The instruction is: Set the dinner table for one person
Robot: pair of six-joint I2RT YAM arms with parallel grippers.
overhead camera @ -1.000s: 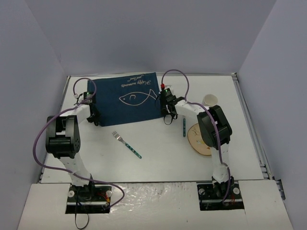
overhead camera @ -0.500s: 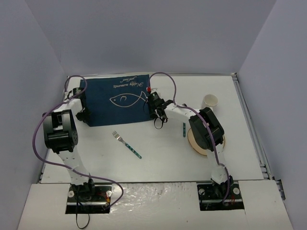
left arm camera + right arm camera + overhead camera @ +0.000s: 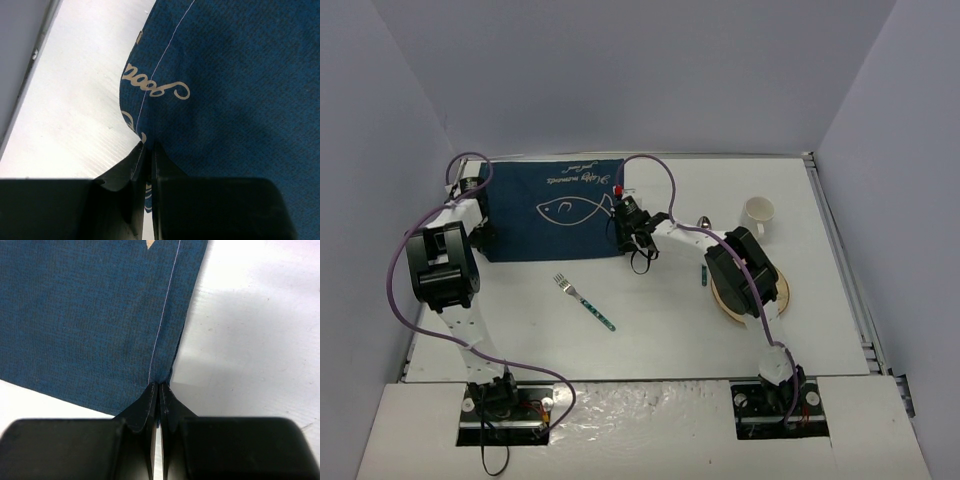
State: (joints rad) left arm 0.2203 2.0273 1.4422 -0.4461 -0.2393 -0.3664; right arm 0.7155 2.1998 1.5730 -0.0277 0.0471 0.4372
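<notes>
A dark blue fish-print cloth mat (image 3: 552,210) lies on the white dinner table (image 3: 650,320) at the back left. My left gripper (image 3: 480,236) is shut on the mat's left edge, near its front corner; the left wrist view shows the cloth (image 3: 230,80) pinched between the jaws of that gripper (image 3: 148,150). My right gripper (image 3: 625,238) is shut on the mat's right edge; the right wrist view shows the hem (image 3: 100,315) pinched at the tips of that gripper (image 3: 159,386). A fork (image 3: 584,300) lies in front of the mat.
A round wooden plate (image 3: 778,296) lies at the right, partly under my right arm. A white mug (image 3: 757,214) stands behind it. A spoon with a teal handle (image 3: 702,272) lies left of the plate. Grey walls close the table at the back and sides.
Both grippers have dragged the mat to the left across the table. The mug, hidden partly before, now shows in full. The fork and the plate have not moved.
</notes>
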